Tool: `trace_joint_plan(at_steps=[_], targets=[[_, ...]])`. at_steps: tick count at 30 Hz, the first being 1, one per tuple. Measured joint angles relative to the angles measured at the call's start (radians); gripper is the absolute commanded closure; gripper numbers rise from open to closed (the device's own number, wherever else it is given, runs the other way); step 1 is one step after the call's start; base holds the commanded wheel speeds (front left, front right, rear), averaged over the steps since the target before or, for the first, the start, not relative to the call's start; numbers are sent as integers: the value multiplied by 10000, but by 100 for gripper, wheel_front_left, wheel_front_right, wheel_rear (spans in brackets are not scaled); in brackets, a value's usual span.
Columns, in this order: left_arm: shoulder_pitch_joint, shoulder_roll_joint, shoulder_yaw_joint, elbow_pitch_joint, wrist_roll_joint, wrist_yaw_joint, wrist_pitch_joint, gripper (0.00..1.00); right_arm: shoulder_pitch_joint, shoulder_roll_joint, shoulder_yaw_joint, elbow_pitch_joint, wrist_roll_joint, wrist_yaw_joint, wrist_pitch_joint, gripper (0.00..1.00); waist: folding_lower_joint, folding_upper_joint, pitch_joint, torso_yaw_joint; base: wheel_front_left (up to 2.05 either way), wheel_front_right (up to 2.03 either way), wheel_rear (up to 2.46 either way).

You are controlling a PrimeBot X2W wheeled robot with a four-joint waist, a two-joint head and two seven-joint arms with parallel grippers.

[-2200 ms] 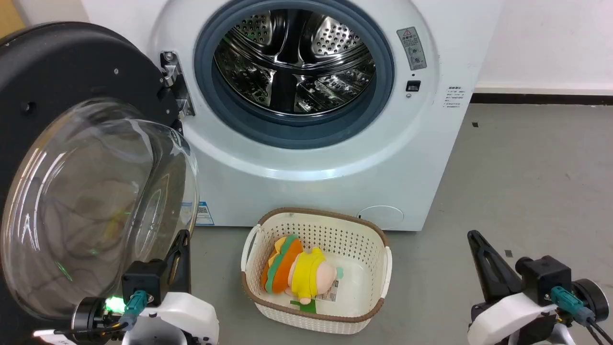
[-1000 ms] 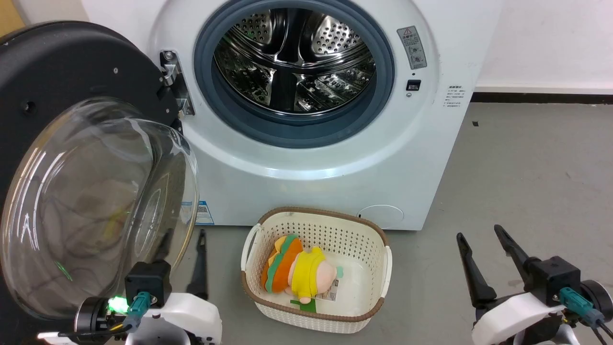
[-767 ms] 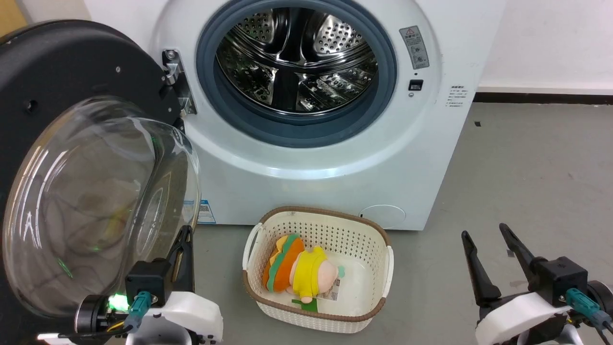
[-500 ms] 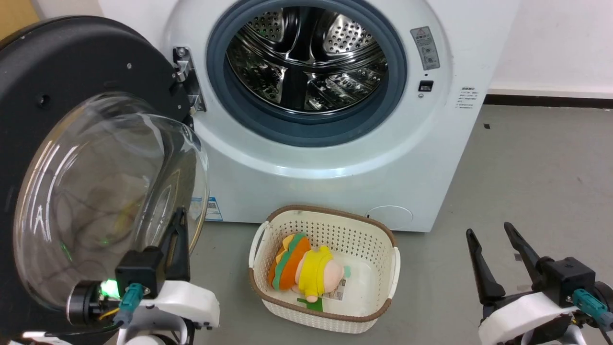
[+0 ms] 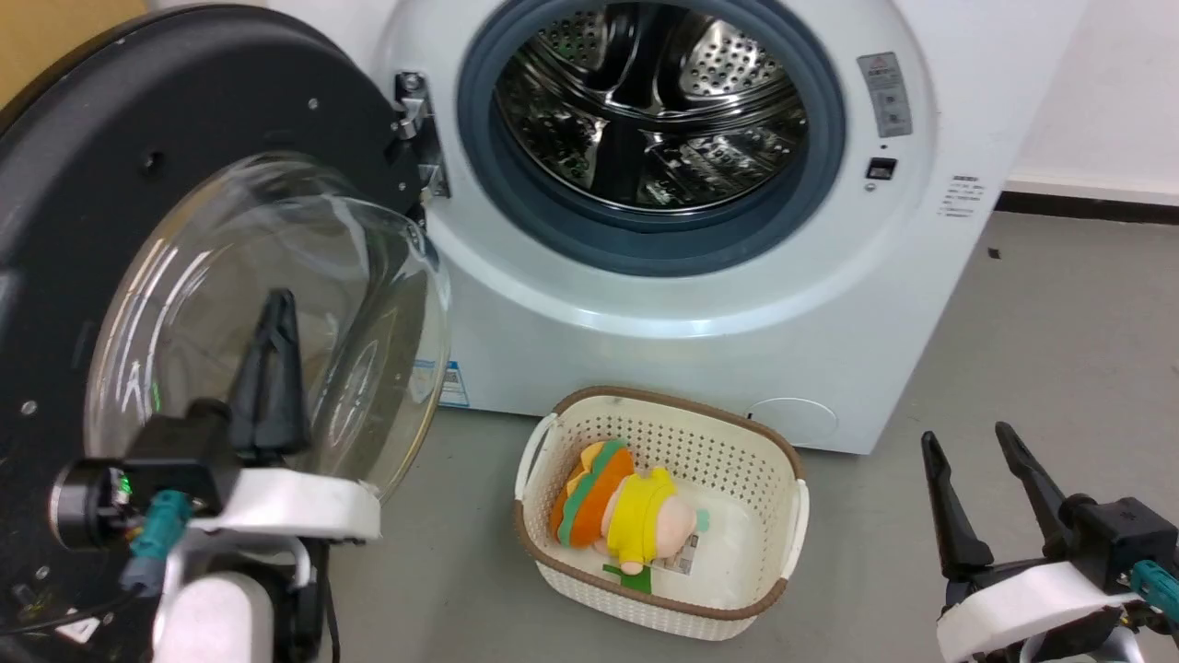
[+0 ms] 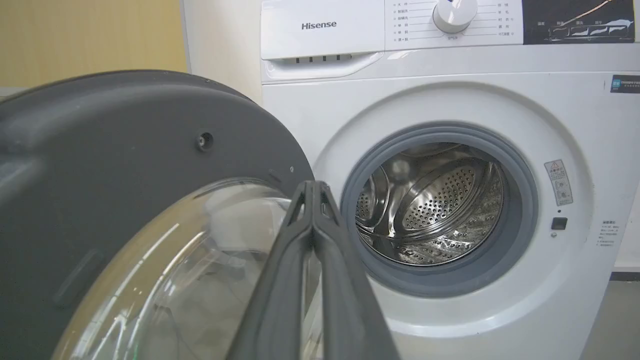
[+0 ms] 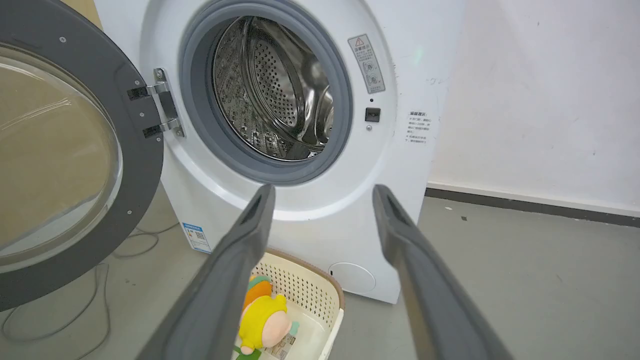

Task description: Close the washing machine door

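Observation:
The washing machine door [image 5: 166, 120] stands swung wide open at the left, its black inner face and bulging glass bowl [image 5: 368, 267] turned toward me. The white washing machine [image 5: 700, 304] shows its steel drum [image 5: 654, 110] inside the grey-blue gasket [image 5: 516, 184]. My left gripper [image 5: 276, 299] is shut and empty, raised in front of the glass bowl; whether it touches the glass I cannot tell. In the left wrist view the gripper [image 6: 312, 186] points between the door [image 6: 125, 165] and the drum. My right gripper [image 5: 967, 440] is open, low at the right, away from the machine [image 7: 300, 210].
A cream perforated basket [image 5: 663, 433] with a yellow and orange plush toy [image 5: 626, 506] sits on the grey floor before the machine. A thin cable [image 7: 100, 280] lies on the floor under the door. Open floor [image 5: 1059, 322] spreads to the right, up to a white wall.
The head camera has swung left, so the scene shifted right. My left gripper opened, then shut, and rose in front of the glass bowl. My right gripper went from shut to open.

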Motion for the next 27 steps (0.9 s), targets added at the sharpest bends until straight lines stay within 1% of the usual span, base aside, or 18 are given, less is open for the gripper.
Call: trace_joint_plan(at_steps=[9,17,21,27], targets=[[-921,36,662,-351,-293,-401,-194,100,-5,0,-150,19,88,0,-209,0,0,0,131,601,0,0,0],[-1662,136,1396,-662,-727,-646,-341,100,-15,0,-293,21,148,0,-347,0,-1,0,304,1170,0,0,0],[-1966,307,1816,-763,-991,-692,-426,100,-36,0,-366,31,173,0,-445,0,-1,0,387,1450,0,0,0],[-2406,665,2481,-627,-1733,-779,-556,100,-45,0,-458,65,253,0,-564,0,0,0,497,1817,0,0,0]])
